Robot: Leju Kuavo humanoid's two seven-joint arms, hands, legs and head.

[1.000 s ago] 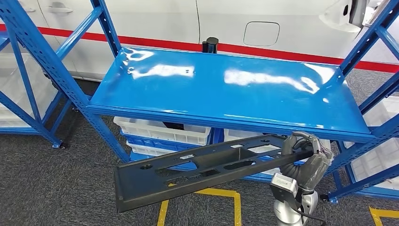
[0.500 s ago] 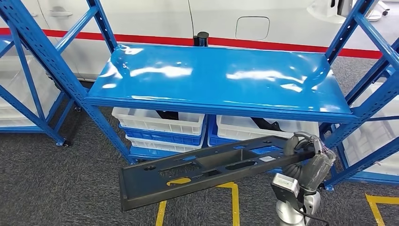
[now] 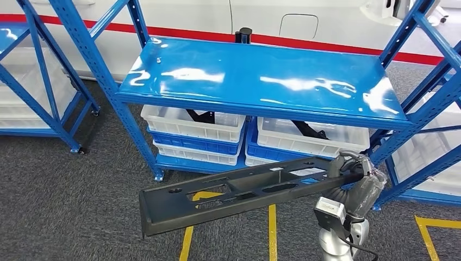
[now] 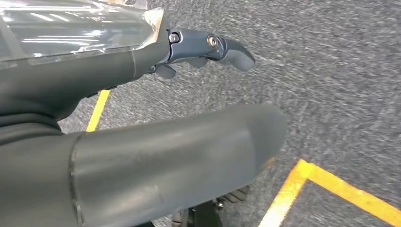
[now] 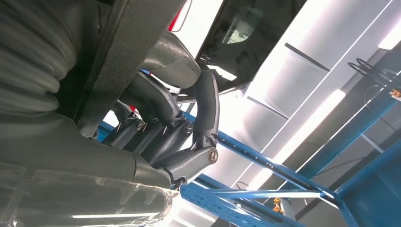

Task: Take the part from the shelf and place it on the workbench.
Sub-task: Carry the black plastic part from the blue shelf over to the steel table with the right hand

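Observation:
A long black part (image 3: 228, 193) with several cut-outs hangs level over the floor in front of the blue shelf (image 3: 261, 81). My right hand (image 3: 356, 182) grips its right end, and the rest of the part juts out to the left. Seen from the right wrist, the dark fingers (image 5: 203, 113) curl around the part's edge (image 5: 127, 52). The shelf's top board is bare and glossy. In the left wrist view my left hand (image 4: 142, 118) hangs over grey carpet, its fingers (image 4: 208, 47) stretched out and holding nothing.
White and blue bins (image 3: 195, 130) (image 3: 310, 138) sit under the shelf board, dark parts inside them. More blue racking stands at the left (image 3: 32, 81) and right (image 3: 429, 109). Yellow lines (image 3: 272, 228) mark the grey carpet. A white car body (image 3: 299, 22) is behind the shelf.
The whole picture has shifted: the shelf now sits farther off and the bins beneath it show more fully. The part stays in my right hand in the same pose.

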